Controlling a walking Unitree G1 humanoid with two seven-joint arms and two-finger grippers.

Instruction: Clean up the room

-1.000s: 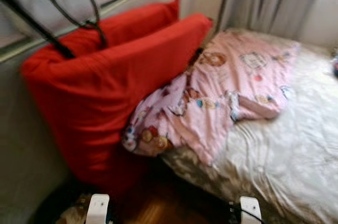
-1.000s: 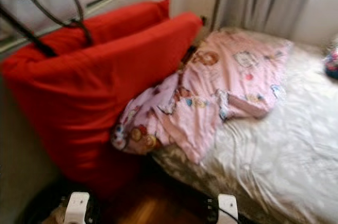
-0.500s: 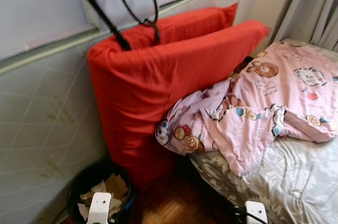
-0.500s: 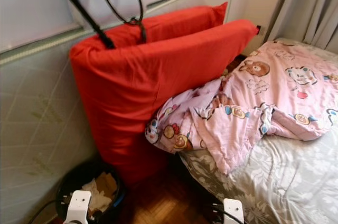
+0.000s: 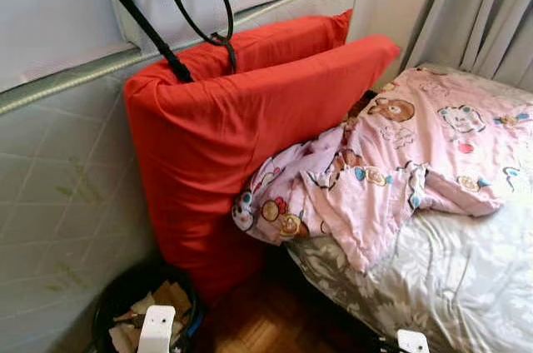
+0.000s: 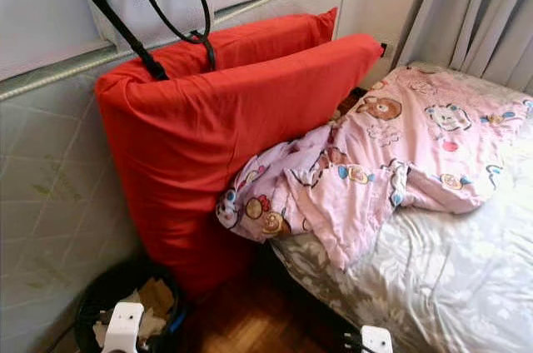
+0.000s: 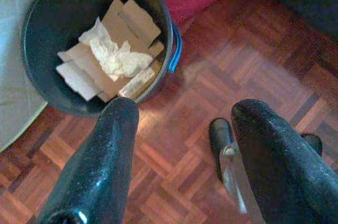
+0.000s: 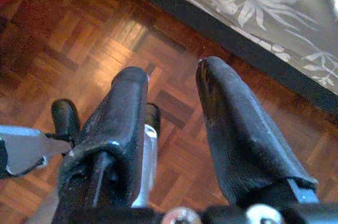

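Parquet floor [image 7: 211, 76], grey curtains [image 5: 483, 12], bed [image 5: 466, 278], pale wall [image 5: 50, 3].

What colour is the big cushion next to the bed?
The big cushion is bright red. It shows best in the left eye view.

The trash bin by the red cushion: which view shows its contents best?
The left wrist view: it looks straight down into the bin, showing cardboard pieces and crumpled tissue. Both eye views catch the bin at their lower edge, partly behind the left arm.
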